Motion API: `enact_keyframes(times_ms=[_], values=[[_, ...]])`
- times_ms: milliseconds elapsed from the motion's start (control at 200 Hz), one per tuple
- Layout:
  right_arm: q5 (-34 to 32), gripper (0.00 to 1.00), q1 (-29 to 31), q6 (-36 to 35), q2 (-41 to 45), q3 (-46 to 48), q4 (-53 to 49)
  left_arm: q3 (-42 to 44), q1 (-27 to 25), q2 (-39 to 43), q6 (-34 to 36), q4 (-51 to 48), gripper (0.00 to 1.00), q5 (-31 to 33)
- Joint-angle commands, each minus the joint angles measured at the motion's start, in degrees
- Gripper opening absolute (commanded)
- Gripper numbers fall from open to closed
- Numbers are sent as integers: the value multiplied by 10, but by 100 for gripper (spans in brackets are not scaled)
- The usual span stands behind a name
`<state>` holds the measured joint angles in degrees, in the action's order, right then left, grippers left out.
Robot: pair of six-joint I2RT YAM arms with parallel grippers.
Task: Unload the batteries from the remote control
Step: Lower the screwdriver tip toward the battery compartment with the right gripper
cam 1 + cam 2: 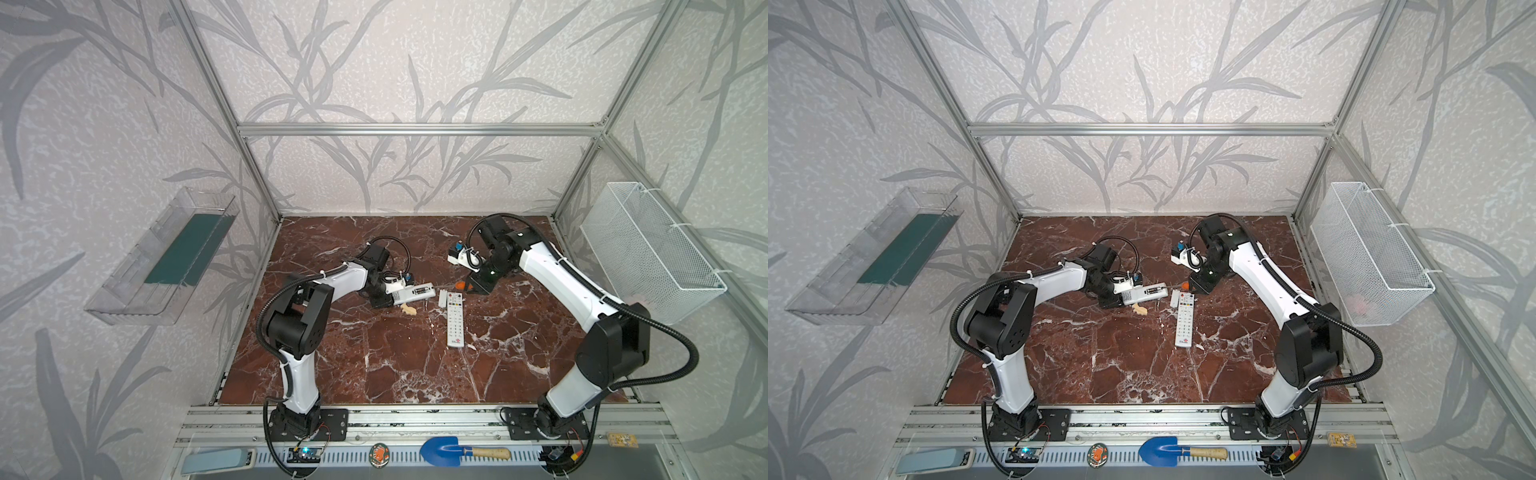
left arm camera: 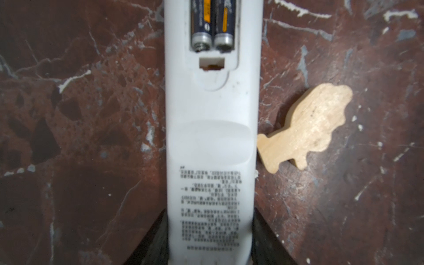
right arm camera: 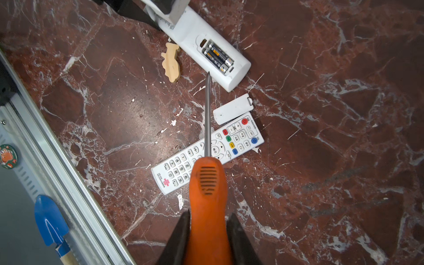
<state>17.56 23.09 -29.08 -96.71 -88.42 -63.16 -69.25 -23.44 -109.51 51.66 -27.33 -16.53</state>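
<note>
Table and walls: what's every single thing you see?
plain remote: one, white, back up in left jaws
batteries: two, dark with silver ends, inside plain remote
button remote: one, white, table middle
cover: one, white, beside button remote
wooden shape: one, pale, beside plain remote
screwdriver: one, orange handle, in right jaws
clear tray: one, green floor, left wall
mesh basket: one, white, right wall
shovel: one, blue, front rail
left arm: white-black, jaws shut on plain remote
right arm: white-black, jaws shut on screwdriver
</note>
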Motion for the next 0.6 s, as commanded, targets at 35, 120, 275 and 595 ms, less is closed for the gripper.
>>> enact_keyframes(times_ms=[35, 120, 275, 595], values=[[-5, 0, 10, 0, -42, -41, -23, 20, -12, -8, 36, -52, 34, -6], [-7, 0, 13, 3, -56, -51, -27, 21, -17, -8, 40, -54, 34, -5], [-23, 0, 14, 9, -70, -54, -26, 23, -21, -6, 48, -58, 34, -11], [-59, 0, 14, 13, -76, -51, -27, 21, -21, -9, 49, -59, 34, -12]])
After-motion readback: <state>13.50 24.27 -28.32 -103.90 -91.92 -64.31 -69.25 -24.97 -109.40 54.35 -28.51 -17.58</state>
